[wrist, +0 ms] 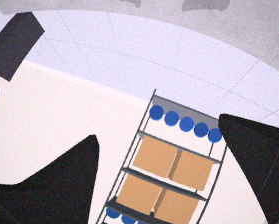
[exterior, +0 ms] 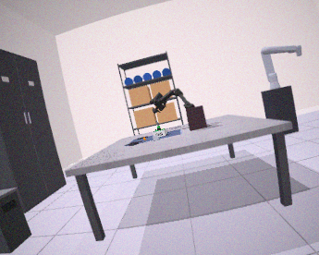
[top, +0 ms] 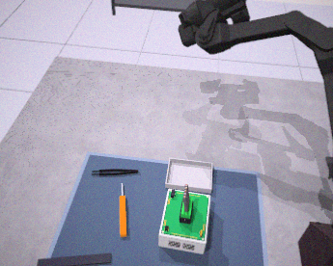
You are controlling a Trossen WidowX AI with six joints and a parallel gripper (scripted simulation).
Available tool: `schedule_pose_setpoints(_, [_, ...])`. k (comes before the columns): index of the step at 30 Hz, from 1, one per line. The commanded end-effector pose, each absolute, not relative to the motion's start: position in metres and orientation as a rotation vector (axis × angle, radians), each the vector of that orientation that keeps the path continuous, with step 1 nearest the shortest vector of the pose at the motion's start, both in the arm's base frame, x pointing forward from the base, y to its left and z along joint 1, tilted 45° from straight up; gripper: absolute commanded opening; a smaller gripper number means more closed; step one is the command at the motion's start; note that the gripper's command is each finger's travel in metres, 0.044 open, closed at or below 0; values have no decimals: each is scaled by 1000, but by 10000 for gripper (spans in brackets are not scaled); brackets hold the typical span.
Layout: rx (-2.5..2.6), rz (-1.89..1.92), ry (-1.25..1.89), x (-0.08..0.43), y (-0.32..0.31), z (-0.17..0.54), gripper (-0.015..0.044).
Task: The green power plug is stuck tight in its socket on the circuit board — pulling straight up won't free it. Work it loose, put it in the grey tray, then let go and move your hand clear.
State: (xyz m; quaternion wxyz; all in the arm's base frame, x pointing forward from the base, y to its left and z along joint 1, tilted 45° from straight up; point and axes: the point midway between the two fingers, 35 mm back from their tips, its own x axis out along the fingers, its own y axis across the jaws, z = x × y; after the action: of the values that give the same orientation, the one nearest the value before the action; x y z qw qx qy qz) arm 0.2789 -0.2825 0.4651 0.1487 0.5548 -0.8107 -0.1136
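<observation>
Our fingers stand wide apart with nothing between them; the wrist view looks out past both tips toward a shelf rack [wrist: 216, 187] [exterior: 125, 99] with blue round things and cardboard-coloured boxes. We hold our arm [top: 259, 32] [exterior: 176, 93] raised, its far end well apart from the green plug [top: 185, 212] [exterior: 158, 127]. The plug is on the green circuit board [top: 174, 223], near its middle, with a greyish cable-like piece rising from it; we cannot tell how deep it sits in the socket. The board lies on a white box [top: 183, 245] [exterior: 160, 134] with dark marks on its front, too small for us to read. We can make out no brand or label anywhere.

Just beyond the box is the grey tray [top: 211, 178], with low raised edges and no plug inside. To one side, an orange-handled screwdriver [top: 123, 216] and black tweezers [top: 116, 172] lie apart from the box, leaving a stretch of blue mat [top: 145, 207] between. A dark strip [top: 75, 259] lies near the mat's corner. The mat sits on the grey bench [top: 133, 116] [exterior: 183, 148].
</observation>
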Motion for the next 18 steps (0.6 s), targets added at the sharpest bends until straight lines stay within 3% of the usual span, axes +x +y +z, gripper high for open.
schedule_pose_setpoints(1, [1595,-327,-2331,279,-283,465,426])
schedule_pose_setpoints(12, [1536,-567,-1916,340,-268,444,430])
schedule_pose_setpoints(18, [1554,-478,-2094,312,-277,456,430])
